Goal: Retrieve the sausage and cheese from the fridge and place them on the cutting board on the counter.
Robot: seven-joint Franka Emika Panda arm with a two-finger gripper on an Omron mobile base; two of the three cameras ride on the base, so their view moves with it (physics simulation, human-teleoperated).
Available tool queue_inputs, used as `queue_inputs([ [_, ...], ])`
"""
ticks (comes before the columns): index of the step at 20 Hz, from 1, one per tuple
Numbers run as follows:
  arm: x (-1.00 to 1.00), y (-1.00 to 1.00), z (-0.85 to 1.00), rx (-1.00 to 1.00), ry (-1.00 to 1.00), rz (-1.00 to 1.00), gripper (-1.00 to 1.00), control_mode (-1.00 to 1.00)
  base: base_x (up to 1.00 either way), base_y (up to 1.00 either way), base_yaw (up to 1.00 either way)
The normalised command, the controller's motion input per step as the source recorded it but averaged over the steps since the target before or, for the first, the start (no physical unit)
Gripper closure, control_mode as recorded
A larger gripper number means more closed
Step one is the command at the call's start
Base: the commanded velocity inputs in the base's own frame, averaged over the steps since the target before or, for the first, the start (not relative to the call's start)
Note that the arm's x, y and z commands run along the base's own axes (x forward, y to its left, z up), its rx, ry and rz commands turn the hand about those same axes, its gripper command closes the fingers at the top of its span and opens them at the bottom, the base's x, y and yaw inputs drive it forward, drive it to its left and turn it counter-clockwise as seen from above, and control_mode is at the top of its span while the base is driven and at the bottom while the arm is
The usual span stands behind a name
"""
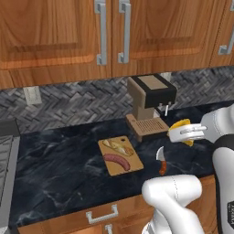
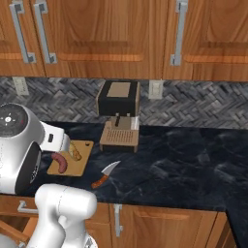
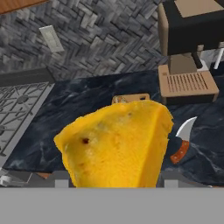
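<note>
The robot's hand (image 1: pixel 183 132) is clamped on a bright yellow-orange wedge of cheese (image 3: pixel 116 142), likely light, firm and slightly slick, gripped across its flat sides above the dark marbled bench (image 1: pixel 59 169), right of the light-brown wooden cutting board (image 1: pixel 119 155) carrying the reddish-brown sausage (image 1: pixel 117 161)

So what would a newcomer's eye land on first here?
The big yellow cheese held in the tool, up above the counter beside the coffee machine. Next, the board with the sausage already on it beside a pale bread-like item, and the knife lying to its right.
</note>
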Motion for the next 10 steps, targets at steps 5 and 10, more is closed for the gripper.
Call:
queue_inputs([
  [5, 0.00, 0.00, 0.00, 0.00, 0.00, 0.00, 1.00, 1.00, 0.06, 0.00, 0.00],
  [10, 0.00, 0.00, 0.00, 0.00, 0.00, 0.00, 1.00, 1.00, 0.00, 0.00, 0.00],
])
